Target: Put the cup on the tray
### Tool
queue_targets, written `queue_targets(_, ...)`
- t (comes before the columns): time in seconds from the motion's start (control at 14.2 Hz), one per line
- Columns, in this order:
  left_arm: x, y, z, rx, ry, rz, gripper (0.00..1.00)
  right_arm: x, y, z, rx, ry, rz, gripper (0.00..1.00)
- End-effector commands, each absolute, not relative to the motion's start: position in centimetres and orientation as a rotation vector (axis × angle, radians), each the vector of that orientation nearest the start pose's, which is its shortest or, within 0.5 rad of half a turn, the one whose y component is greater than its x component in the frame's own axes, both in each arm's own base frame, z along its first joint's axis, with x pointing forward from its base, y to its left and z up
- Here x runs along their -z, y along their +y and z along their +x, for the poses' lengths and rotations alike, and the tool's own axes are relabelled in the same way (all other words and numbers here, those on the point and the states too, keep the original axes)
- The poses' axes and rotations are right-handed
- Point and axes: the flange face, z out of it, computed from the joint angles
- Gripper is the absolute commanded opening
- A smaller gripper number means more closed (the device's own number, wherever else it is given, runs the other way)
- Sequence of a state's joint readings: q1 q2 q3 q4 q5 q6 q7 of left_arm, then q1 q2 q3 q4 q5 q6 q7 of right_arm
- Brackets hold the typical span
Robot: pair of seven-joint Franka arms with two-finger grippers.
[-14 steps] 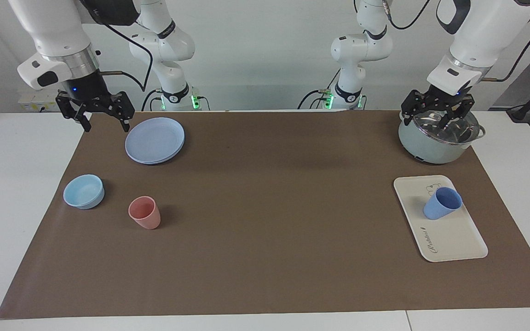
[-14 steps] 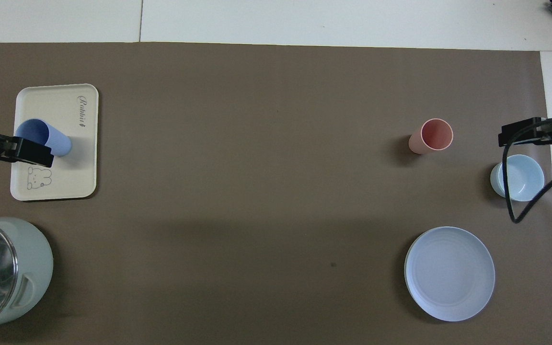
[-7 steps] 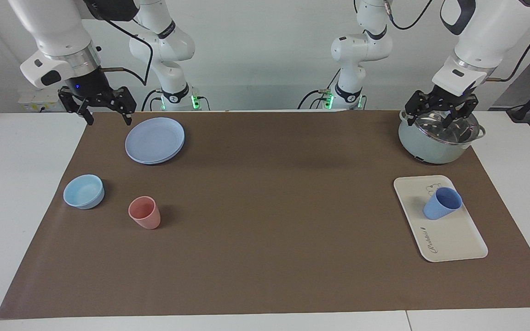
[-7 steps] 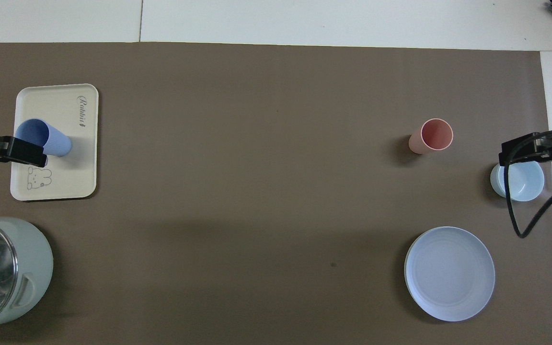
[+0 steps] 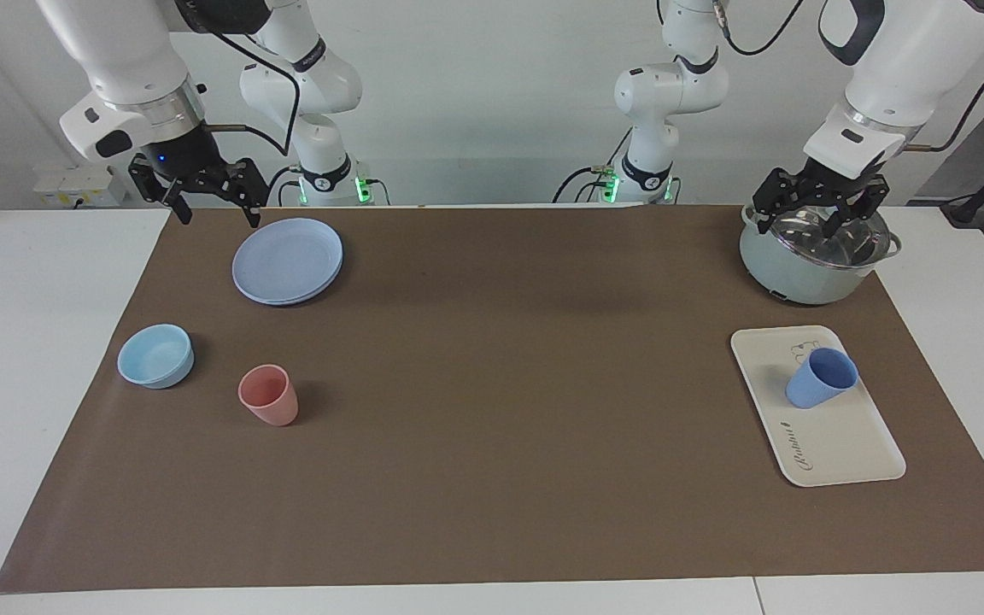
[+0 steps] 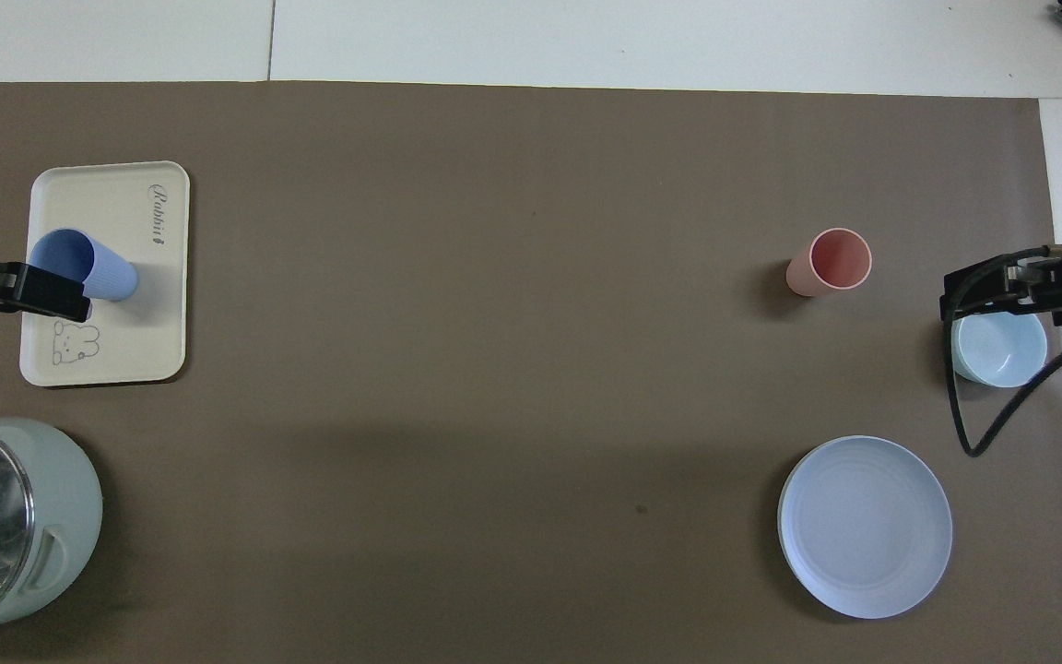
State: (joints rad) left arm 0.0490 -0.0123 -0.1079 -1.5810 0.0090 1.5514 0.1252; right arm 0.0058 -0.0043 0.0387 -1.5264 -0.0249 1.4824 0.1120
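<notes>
The periwinkle-blue cup (image 5: 821,378) stands upright on the cream tray (image 5: 846,448) at the left arm's end of the table. It stands beside the bear drawing, and nothing grips it. In the overhead view the cup (image 6: 84,266) and tray (image 6: 130,346) show the same. My left gripper (image 5: 818,220) is open and empty, raised over the tray, clear of the cup. In the overhead view the left gripper (image 6: 33,288) overlaps the cup's rim. My right gripper (image 5: 220,215) is open and empty, up in the air beside the round plate.
A pale green pot (image 5: 812,260) with a glass lid stands nearer to the robots than the tray. At the right arm's end are a round blue plate (image 5: 287,259), a light-blue bowl (image 5: 155,355) and a pink cup (image 5: 268,395). A brown mat (image 5: 492,410) covers the table.
My right gripper has shifted toward the round plate. My left gripper has stayed over the tray. The cup and tray have not moved.
</notes>
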Motion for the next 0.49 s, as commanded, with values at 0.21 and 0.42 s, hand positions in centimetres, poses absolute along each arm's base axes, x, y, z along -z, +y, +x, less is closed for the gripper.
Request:
queue_targets(0.21,-62.57,-2.96,53.83,-0.035,0.282,-3.111,1.0,-64.23,1.67,53.74,-0.079,0.141,-3.15,0.99)
queue_targets(0.42,-62.58,-2.88,53.85,-0.033,0.28,-3.111,1.0,-64.21,1.83,53.72,-0.081,0.129,-3.15,0.99)
